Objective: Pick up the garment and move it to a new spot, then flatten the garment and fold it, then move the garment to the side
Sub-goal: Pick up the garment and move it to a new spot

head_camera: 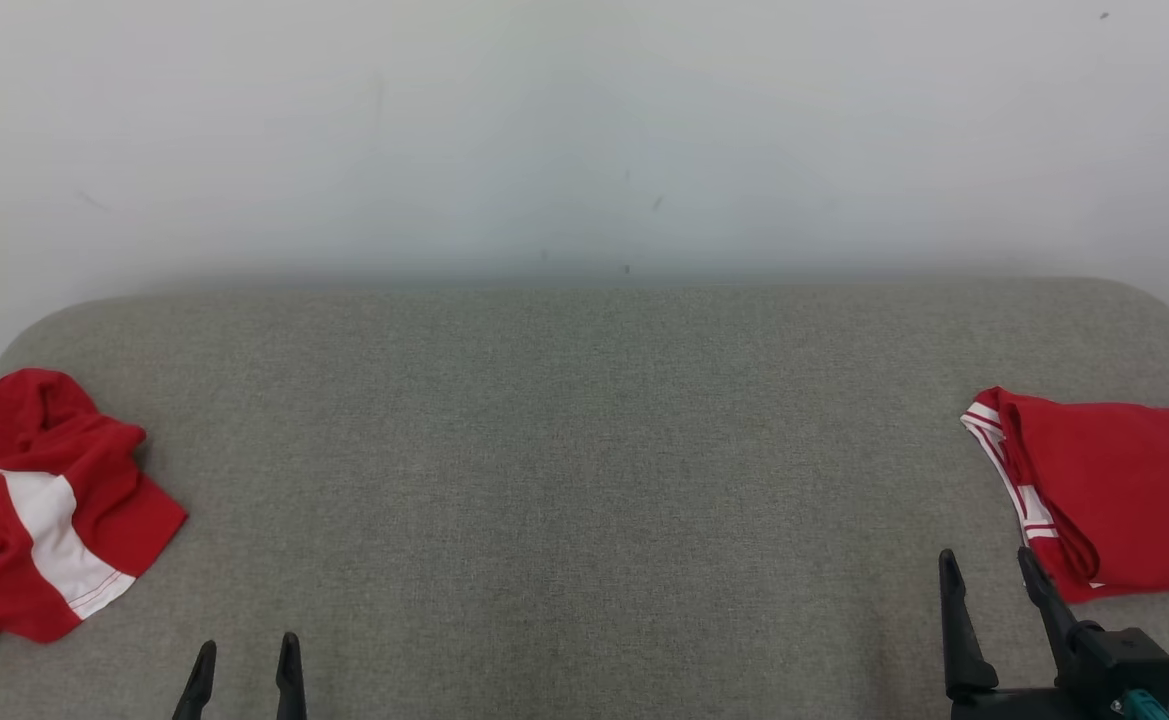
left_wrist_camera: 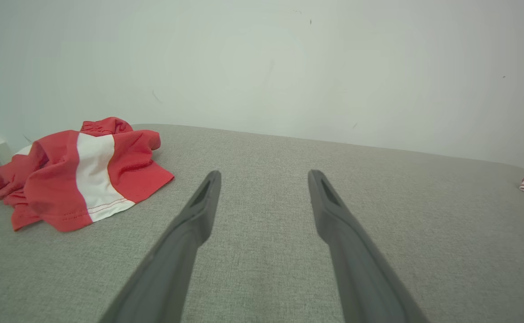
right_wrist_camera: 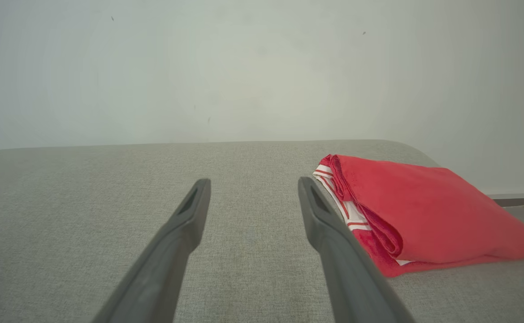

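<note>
Nearest the viewer, at the bottom edge of the head view, the robot's left hand [head_camera: 249, 642] and right hand [head_camera: 986, 552] point forward over a grey woven fabric surface [head_camera: 584, 450]. Each hand has its two long dark fingers spread wide and holds nothing. The right hand's outer finger is just beside a neatly folded red garment with white stripes [head_camera: 1114, 490] at the right edge; whether it brushes the cloth cannot be told. At the left edge lies a crumpled red garment with a broad white band [head_camera: 44, 500], apart from the left hand. This heap looks like the piece to pick up next. A good grasp would likely pinch a raised fold on top, lift it clear, and carry it to the bare middle. Behind everything is a plain pale wall [head_camera: 584, 130].
</note>
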